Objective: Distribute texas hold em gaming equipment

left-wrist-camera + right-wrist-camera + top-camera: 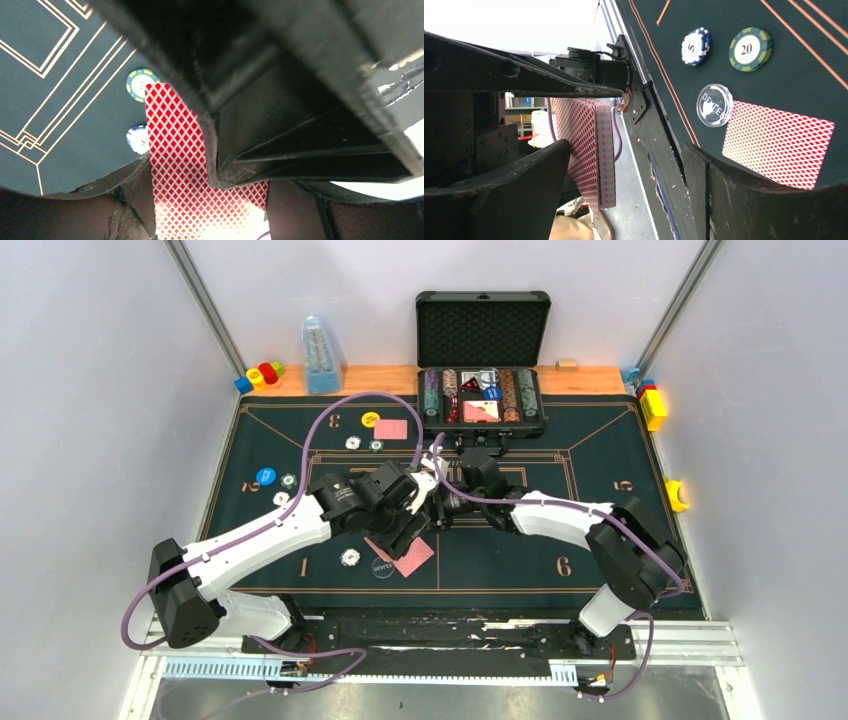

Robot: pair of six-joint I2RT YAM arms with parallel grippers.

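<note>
two left fingers clamp the card deck; right fingers gape wide at its edge.

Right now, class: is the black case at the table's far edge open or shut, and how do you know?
Open. The black case has its lid raised upright, with chip rows showing inside.

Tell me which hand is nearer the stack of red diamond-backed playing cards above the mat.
Left. The left hand grips the stack of red diamond-backed playing cards; the right hand faces it from the other side, open, not yet closed on it.
</note>
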